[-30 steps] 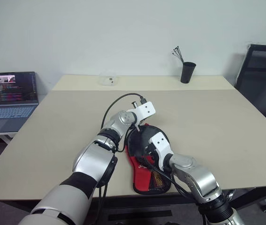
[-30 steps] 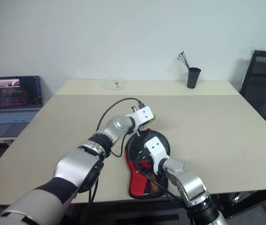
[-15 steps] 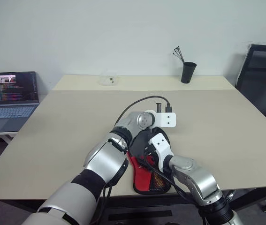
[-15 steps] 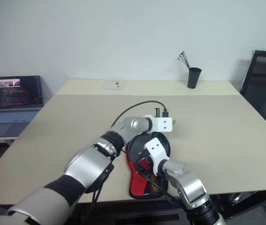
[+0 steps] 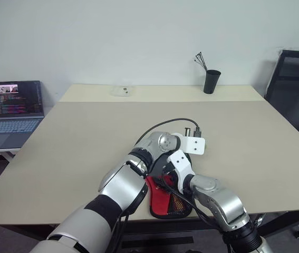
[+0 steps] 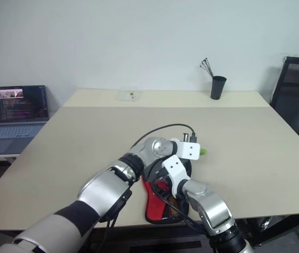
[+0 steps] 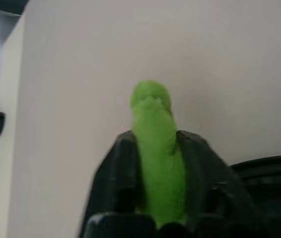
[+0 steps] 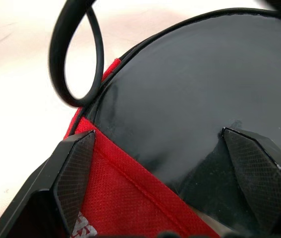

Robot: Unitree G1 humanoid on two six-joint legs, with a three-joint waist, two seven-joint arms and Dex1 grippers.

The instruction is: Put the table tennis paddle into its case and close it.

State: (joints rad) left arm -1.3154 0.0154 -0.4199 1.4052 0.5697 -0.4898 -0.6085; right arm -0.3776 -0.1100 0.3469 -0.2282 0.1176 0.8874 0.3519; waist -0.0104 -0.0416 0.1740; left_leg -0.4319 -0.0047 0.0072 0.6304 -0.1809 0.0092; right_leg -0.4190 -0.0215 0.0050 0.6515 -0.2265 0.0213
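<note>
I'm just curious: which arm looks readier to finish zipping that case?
Probably the left. Its end effector grips the fuzzy green piece beside the case; the right end effector rests open on it.

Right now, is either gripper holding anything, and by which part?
The left gripper has a long, fuzzy green piece between its fingers. The right gripper is open, holding nothing.

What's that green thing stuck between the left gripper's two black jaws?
In the left wrist view, a long, fuzzy green piece sits between the jaws of the left gripper, with bare table beyond it.
</note>
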